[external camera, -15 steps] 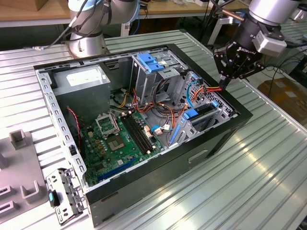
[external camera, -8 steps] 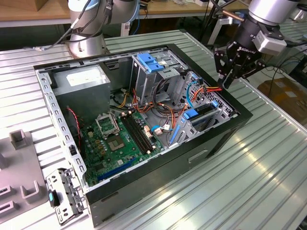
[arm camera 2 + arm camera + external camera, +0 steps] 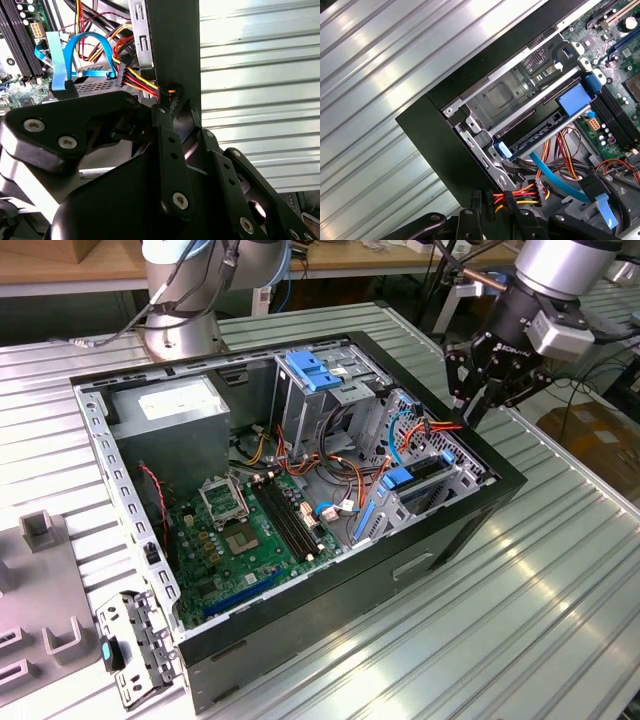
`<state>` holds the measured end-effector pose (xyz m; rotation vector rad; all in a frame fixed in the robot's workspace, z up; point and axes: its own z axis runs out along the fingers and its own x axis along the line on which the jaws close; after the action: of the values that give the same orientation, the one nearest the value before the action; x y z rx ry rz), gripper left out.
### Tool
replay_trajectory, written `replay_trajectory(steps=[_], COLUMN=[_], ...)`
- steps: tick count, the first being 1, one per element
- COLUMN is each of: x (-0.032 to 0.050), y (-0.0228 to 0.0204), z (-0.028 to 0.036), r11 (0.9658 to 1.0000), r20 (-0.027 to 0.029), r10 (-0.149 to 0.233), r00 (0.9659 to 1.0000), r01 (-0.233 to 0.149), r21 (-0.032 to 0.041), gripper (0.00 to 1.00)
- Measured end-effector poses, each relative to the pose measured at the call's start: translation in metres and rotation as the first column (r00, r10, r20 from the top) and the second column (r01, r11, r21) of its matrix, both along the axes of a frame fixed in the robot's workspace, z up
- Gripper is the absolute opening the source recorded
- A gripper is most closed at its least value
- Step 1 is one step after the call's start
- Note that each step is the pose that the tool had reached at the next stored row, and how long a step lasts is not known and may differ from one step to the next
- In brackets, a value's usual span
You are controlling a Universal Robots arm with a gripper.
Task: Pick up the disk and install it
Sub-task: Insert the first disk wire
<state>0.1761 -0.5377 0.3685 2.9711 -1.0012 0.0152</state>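
At 3 o'clock of case [image 3: 420,550], exterior view | disk [image 3: 428,468] seated in drive cage [image 3: 462,478] | gripper [image 3: 477,408] at its 1 o'clock, open or closed: cannot tell | likely dense, rigid, shock-fragile; hold by blue rails [image 3: 397,478]

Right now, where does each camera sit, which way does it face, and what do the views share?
Exterior view: off the arm, looking down into the computer case; arm base and gripper show.
Second wrist view: on the wrist, looking past the gripper into the case.
First wrist view: on the wrist, looking down at the case's corner; gripper links show.
Both wrist views share the red-yellow cable bundle.
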Motion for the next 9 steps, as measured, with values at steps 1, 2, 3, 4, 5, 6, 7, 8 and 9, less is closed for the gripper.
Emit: replay_trajectory(steps=[1, 2, 3, 4, 5, 6, 7, 8, 9], x=[0.0001, 0.0002, 0.0003, 0.0003, 0.0002, 0.0002, 0.0002, 0.0002, 0.0002], y=[0.0000, 0.0001, 0.0000, 0.0000, 0.0000, 0.0000, 0.0000, 0.0000, 0.0000], z=[-0.0017, -0.0029, -0.0030, -0.0029, -0.0017, -0.0001, 0.0006, 0.0008, 0.0012], r11=[1.0000, 1.0000, 1.0000, 1.0000, 1.0000, 1.0000, 1.0000, 1.0000, 1.0000], r20=[0.0001, 0.0005, 0.0008, 0.0009, 0.0009, 0.0009, 0.0009, 0.0008, 0.0008], r10=[0.002, 0.003, 0.004, 0.005, 0.005, 0.005, 0.005, 0.005, 0.005], r00=[1.0000, 1.0000, 1.0000, 1.0000, 1.0000, 1.0000, 1.0000, 1.0000, 1.0000], r01=[-0.002, -0.003, -0.004, -0.005, -0.005, -0.005, -0.005, -0.005, -0.005], r21=[0.0000, -0.0001, -0.0003, -0.0007, -0.0001, 0.0001, 0.0000, 0.0004, 0.0002], gripper=[0.31, 0.30, 0.30, 0.23, 0.17, 0.17, 0.17, 0.17, 0.17])
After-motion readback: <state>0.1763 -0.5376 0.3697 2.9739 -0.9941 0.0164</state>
